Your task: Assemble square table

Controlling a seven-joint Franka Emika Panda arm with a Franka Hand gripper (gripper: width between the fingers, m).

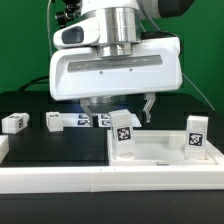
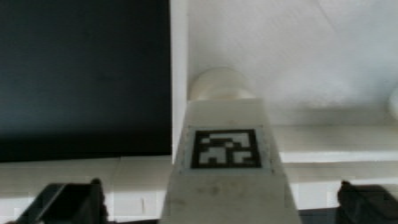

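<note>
Closest to me runs the white rail (image 1: 100, 182); behind it my gripper (image 1: 119, 108) hangs wide open astride an upright leg (image 2: 222, 150) on the white slab, gripping nothing.

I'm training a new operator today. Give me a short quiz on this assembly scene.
1. How many legs stand upright on the slab?
2. True or false: the fingers are shut on a leg.
3. Where are the other two legs? A: on the black table, toward the exterior view's left. B: on the slab. C: between the fingers.
Key: 1 two; 2 false, they stand open; 3 A.
</note>
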